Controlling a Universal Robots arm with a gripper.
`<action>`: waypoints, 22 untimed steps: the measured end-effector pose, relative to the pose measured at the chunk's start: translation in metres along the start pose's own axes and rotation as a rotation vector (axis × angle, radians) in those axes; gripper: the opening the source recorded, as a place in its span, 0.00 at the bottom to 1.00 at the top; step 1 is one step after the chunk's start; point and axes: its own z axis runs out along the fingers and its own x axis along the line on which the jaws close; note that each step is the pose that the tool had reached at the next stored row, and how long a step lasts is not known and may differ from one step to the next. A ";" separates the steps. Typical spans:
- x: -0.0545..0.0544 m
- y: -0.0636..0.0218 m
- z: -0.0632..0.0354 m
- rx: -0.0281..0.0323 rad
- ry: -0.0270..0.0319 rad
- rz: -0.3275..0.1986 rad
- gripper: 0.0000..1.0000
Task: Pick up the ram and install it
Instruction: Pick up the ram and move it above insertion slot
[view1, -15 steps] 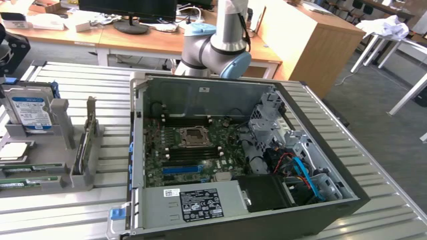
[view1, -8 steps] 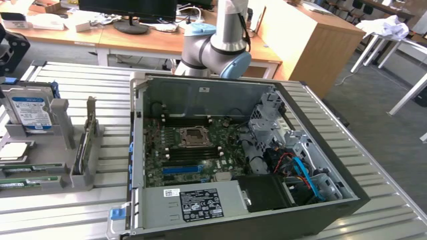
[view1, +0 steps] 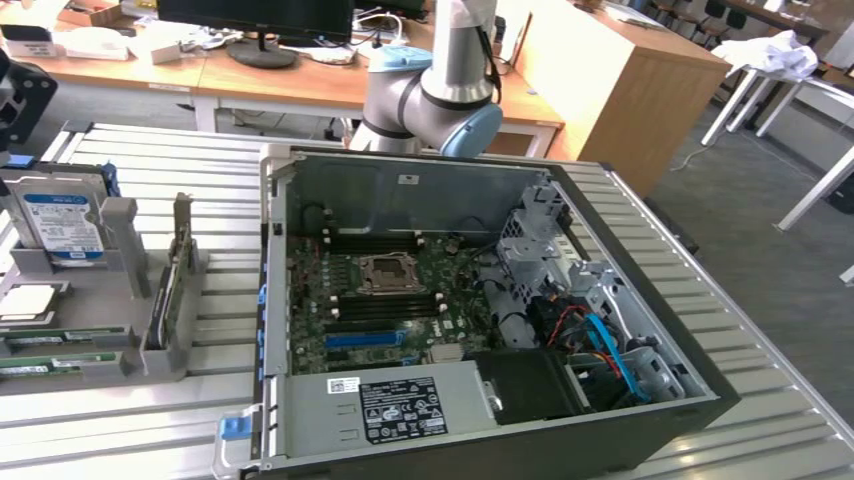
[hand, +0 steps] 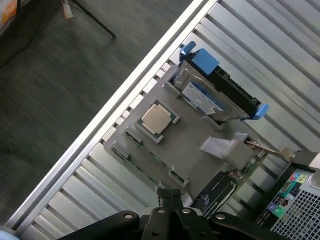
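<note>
The ram (view1: 56, 340) is a thin green stick lying in a slot at the front of the grey parts holder (view1: 94, 320), at the exterior view's left. A second green stick (view1: 38, 367) lies just in front of it. In the wrist view the ram (hand: 150, 151) shows as a green strip along the holder's (hand: 190, 145) edge. My gripper (hand: 171, 194) hangs high above that edge, its black fingers shut together with nothing between them. The open computer case (view1: 283, 300) sits in the middle of the table, its motherboard (view1: 387, 300) exposed.
On the holder stand a hard drive (view1: 56, 225) with a blue-white label, a CPU (hand: 157, 119) and an upright card (view1: 167, 290). The arm's elbow (view1: 434, 100) rises behind the case. The ribbed metal table's edge (hand: 100, 130) borders dark floor. Desks stand behind.
</note>
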 end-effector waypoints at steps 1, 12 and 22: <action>0.000 0.0000 0.0000 -0.0004 0.0008 -0.018 0.11; 0.000 0.0000 0.0007 -0.0049 0.0098 -0.217 0.11; 0.000 -0.0001 0.0015 -0.0091 0.0180 -0.400 0.11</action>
